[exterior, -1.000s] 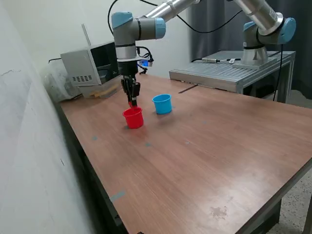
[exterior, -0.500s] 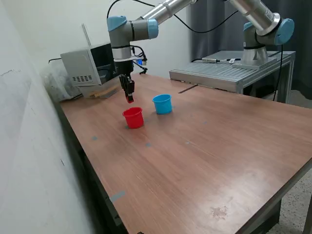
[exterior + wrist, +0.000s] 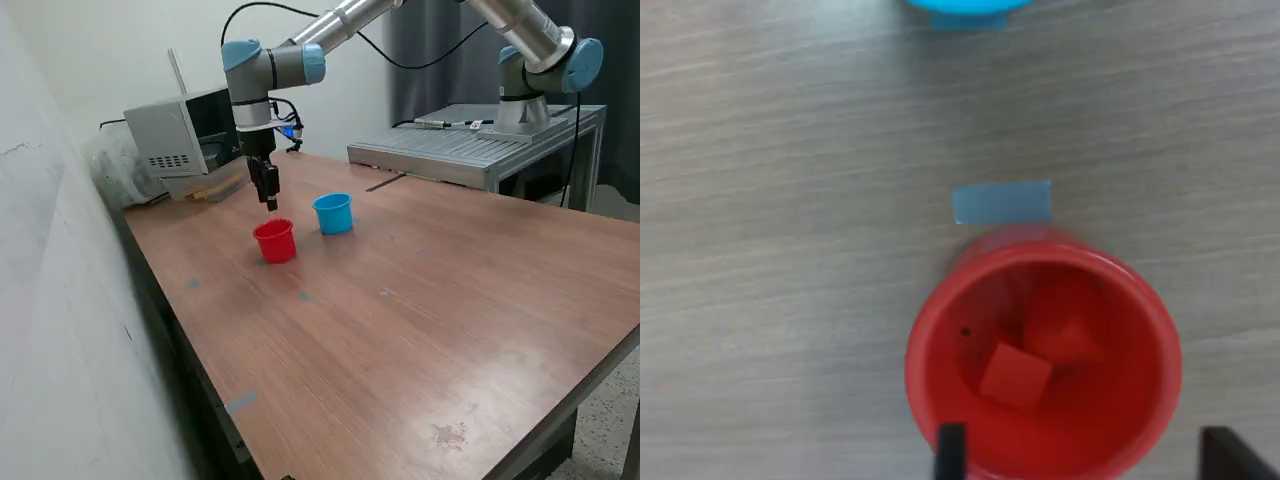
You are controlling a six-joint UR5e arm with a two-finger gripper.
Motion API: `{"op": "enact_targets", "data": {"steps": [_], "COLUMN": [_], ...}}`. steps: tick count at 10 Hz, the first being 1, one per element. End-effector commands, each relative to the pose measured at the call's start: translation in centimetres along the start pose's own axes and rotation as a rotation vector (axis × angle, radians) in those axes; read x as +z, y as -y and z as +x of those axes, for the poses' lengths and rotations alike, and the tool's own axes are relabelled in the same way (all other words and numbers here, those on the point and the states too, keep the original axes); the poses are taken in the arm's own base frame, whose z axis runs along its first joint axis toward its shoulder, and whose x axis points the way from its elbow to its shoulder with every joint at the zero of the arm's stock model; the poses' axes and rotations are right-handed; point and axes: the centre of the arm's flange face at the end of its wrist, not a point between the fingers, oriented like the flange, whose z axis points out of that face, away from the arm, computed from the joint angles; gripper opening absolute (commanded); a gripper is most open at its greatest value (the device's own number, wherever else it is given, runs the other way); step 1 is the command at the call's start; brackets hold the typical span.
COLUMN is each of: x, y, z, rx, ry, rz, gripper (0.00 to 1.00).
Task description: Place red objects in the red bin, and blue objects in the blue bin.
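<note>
The desk (image 3: pixel 420 300) is brown wood-grain laminate, smooth and matte, its fine streaks sharpest in the wrist view. On it stands the red cup (image 3: pixel 274 241), glossy plastic, round and tapered with a rolled rim. The light-blue cup (image 3: pixel 333 213), same shape and sheen, sits near it at about two o'clock in the exterior view, not touching.

The fingers (image 3: pixel 271 203) hang just above the red cup's rim, black and slim, empty and spread apart; in the wrist view their two dark tips (image 3: pixel 952 452) straddle the cup's mouth.

The wrist view looks straight down into the red cup (image 3: pixel 1140 300) and shows one red cube (image 3: pixel 1016 377) lying on its bottom, flat-faced and sharp-edged, and another just let go, still falling in. The exterior view shows the falling cube as a red blur just above the rim and hides the other behind the cup wall. The wrist view also shows a small rectangular pale-blue tape patch (image 3: pixel 1001 202) flat on the desk, just beside the cup's rim. Only an edge of the light-blue cup (image 3: pixel 960 8) shows there.
</note>
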Motion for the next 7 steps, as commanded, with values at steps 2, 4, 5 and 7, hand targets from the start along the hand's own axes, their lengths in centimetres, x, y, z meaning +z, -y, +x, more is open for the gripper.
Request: {"op": "enact_targets", "data": {"steps": [2, 4, 5, 7], "x": [0.2, -2.4, -5.9, -10.5], "y": [0.3, 1.7, 4.3, 9.5], "z": [-0.1, 0.7, 1.5, 2.2], "rx": [0.005, -0.001, -0.005, 0.008], "ry": [-0.002, -0.014, -0.017, -0.017], "rz": [0.019, 0.102, 0.120, 0.133], "gripper": [1.00, 1.00, 1.00, 1.00]}}
